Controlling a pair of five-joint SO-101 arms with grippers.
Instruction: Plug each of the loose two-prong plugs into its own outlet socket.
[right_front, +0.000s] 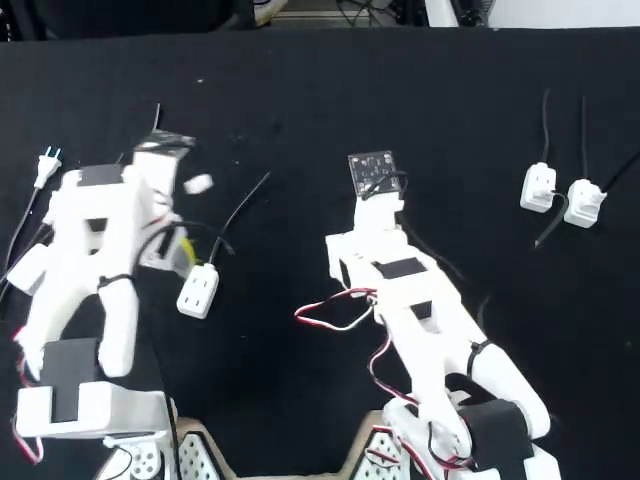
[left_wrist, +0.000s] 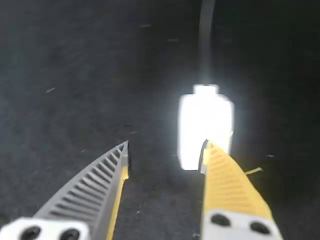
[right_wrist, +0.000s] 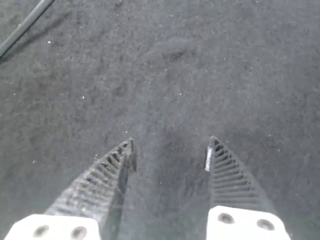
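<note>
1. My left end effector (left_wrist: 165, 155) hangs open above the black tabletop (left_wrist: 75, 60); its yellow finger (left_wrist: 225, 190) sits just beside a white outlet block (left_wrist: 206, 125), whose cord (left_wrist: 205, 20) trails away.
2. My right end effector (right_wrist: 170, 150) is spread wide over bare cloth, gripping nothing.
3. In the high view, a loose two-prong plug (right_front: 45, 165) lies by the left edge; a white outlet piece (right_front: 538, 187) and a second outlet piece (right_front: 585, 203) sit close together well off to the right.

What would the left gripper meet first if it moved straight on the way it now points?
Probably the white outlet socket lying just ahead. It sits off-centre between the open fingers, so the yellow finger of the left gripper would likely touch it first, though depth is unclear.
</note>
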